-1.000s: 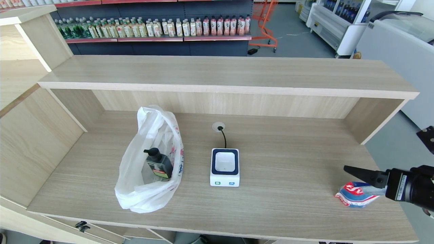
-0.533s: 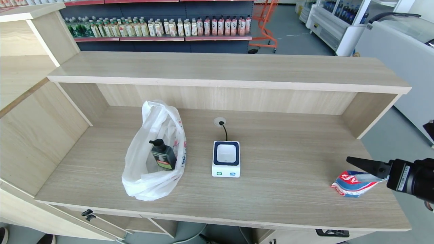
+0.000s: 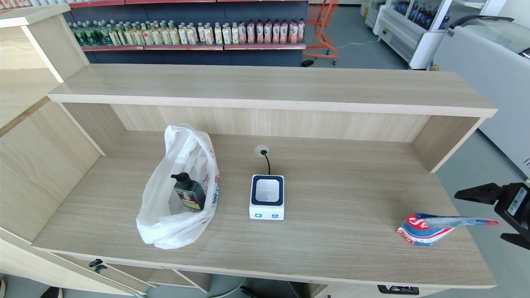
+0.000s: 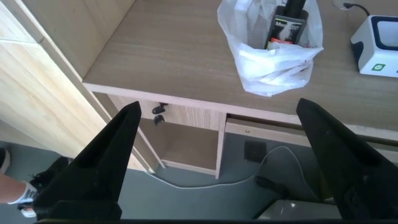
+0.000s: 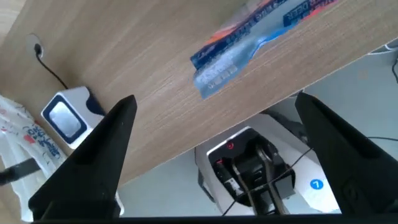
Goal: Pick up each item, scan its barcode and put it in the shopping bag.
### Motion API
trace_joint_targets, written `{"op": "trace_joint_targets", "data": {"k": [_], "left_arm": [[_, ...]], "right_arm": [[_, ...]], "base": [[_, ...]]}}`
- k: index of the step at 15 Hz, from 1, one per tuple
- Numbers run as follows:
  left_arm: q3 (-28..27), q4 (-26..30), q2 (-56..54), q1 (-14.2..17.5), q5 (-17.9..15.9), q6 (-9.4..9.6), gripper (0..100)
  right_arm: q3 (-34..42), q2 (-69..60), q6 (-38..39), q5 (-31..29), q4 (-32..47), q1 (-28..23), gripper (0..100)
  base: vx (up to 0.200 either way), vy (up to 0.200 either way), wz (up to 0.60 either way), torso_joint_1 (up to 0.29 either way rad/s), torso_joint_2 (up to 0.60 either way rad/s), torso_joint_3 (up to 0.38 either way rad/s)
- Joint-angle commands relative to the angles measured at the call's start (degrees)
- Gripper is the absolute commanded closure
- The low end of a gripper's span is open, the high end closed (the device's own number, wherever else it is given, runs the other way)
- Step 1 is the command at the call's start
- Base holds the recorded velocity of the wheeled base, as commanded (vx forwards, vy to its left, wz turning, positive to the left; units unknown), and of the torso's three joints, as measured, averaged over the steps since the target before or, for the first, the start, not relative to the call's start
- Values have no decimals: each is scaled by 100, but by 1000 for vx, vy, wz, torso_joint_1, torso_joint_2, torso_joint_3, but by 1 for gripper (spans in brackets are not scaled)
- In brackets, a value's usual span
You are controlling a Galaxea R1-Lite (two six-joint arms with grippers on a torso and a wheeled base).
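Right gripper [image 3: 479, 215] was right over the snack packet [image 3: 426, 229] a sec ago, now it's backed off past the counter [image 3: 331, 231] edge, jaws wide open, nothing in them. Packet's flat on the counter just ahead of it, tail end poking toward the fingers. Left gripper [image 4: 217, 109] is open too, w/ the shopping bag [image 4: 273, 62] and pump bottle [image 4: 287, 25] ahead of it.
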Motion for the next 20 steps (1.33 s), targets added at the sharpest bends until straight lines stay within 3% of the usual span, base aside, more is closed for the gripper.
{"op": "trace_joint_targets", "data": {"k": [1,6,11,20], "left_arm": [[0,1,-1,5,3,2,0],[0,1,-1,5,3,2,0],[0,1,-1,5,3,2,0],[0,1,-1,5,3,2,0]], "right_arm": [[-191,-22,251,-193,342,-44,0],[-138,918,418,-580,289,-677,0],[12,2175,207,-597,-1231,-580,0],[-24,3854,-233,-729,-2752,-493,0]], "base": [[0,0,0,0,0,0],[0,0,0,0,0,0],[0,0,0,0,0,0],[0,0,0,0,0,0]]}}
